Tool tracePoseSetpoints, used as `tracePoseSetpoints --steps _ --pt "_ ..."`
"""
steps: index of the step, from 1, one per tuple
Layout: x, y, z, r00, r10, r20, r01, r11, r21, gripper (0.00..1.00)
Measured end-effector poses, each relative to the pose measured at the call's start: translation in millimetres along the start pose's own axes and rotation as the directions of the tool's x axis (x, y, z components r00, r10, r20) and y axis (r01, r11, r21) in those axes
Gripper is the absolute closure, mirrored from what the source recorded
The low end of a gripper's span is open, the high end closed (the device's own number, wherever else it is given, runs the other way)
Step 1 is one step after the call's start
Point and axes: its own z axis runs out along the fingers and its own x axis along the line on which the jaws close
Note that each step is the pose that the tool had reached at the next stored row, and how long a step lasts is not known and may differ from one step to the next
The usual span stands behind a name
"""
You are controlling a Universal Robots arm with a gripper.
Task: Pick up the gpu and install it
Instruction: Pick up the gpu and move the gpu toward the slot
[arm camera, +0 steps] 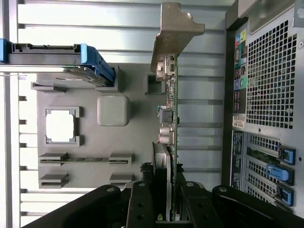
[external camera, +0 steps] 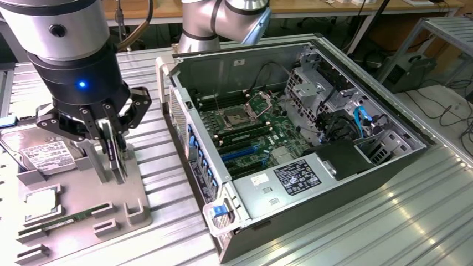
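The gpu (arm camera: 173, 123), a thin green card seen edge-on with a silver bracket (arm camera: 175, 28) at one end, stood upright at the tray's (external camera: 81, 188) case-side edge, jaws closed narrowly on it. The tray also held a drive (external camera: 43, 152) and RAM stick (external camera: 74, 218); the case (external camera: 333, 221) lay open.

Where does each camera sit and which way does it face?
Exterior view: raised, off the arm, looking down on the open PC case and grey parts fixture; shows the arm and tool, closed on the upright GPU.
Wrist view: on the wrist, looking along the tool at the fixture and the case's rear panel; black fingers show.
Shared: tool, GPU, fixture, hard drive, case.
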Motion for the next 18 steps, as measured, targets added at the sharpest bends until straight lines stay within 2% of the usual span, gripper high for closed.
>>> tracePoseSetpoints --steps 18 --pt "-0.3 0.3 -10.2 1.0000 0.000 0.0002 0.000 1.0000 -0.0002 0.73"
